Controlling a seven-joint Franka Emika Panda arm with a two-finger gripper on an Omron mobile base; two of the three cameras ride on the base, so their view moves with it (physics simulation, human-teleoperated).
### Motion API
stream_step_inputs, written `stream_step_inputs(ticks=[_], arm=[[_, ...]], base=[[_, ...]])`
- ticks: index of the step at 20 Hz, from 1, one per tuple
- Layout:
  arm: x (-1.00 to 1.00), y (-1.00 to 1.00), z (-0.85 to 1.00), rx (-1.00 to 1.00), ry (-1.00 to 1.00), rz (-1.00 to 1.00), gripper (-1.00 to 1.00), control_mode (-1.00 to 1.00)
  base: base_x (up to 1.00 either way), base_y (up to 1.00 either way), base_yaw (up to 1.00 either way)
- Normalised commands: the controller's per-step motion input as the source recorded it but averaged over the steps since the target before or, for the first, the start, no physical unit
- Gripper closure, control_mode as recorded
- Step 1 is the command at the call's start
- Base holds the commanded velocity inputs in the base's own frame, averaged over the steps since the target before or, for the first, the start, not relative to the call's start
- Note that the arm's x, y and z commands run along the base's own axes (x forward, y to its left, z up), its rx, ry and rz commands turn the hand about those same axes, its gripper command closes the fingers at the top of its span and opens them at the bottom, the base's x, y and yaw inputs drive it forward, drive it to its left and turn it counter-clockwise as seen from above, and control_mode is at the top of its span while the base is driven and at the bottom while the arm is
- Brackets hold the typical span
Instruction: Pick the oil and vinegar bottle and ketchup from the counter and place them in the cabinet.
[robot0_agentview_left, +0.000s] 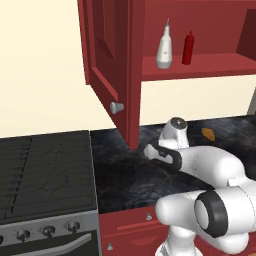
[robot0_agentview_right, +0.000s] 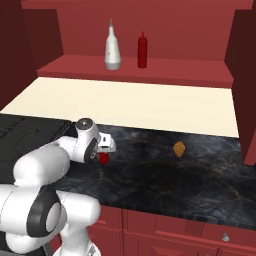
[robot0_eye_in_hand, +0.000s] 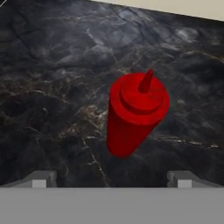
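The ketchup (robot0_eye_in_hand: 135, 113), a stubby bright red bottle, stands upright on the dark stone counter (robot0_eye_in_hand: 52, 87); a sliver of it shows under the hand (robot0_agentview_right: 104, 158). My gripper (robot0_eye_in_hand: 111, 180) hangs open just above it, with one fingertip on each side and nothing held. The same gripper (robot0_agentview_right: 106, 145) is at the counter's left part (robot0_agentview_left: 151, 150). The pale oil and vinegar bottle (robot0_agentview_left: 164, 48) (robot0_agentview_right: 112, 50) stands on the shelf of the open red cabinet (robot0_agentview_left: 200, 65), beside a slim red bottle (robot0_agentview_left: 188, 47) (robot0_agentview_right: 142, 50) with a pointed nozzle.
The cabinet door (robot0_agentview_left: 102, 50) swings out to the left, its silver knob (robot0_agentview_left: 116, 107) above the counter's left end. A small orange-brown item (robot0_agentview_left: 208, 134) (robot0_agentview_right: 179, 148) lies on the counter to the right. A black stove (robot0_agentview_left: 45, 170) adjoins the counter; red drawers (robot0_agentview_right: 200, 232) run below.
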Motion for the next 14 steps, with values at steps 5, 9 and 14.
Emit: stream_step_inputs(ticks=[5,9,14], arm=[[0.38,0.00,-0.09,0.00,0.00,-0.08,-1.00,-1.00],[0.23,0.00,-0.17,0.00,0.00,-0.05,-1.00,-1.00],[0.09,0.00,-0.25,0.00,0.00,-0.01,-1.00,-1.00]], base=[[0.00,0.00,0.00],[0.00,0.00,0.00],[0.00,0.00,0.00]])
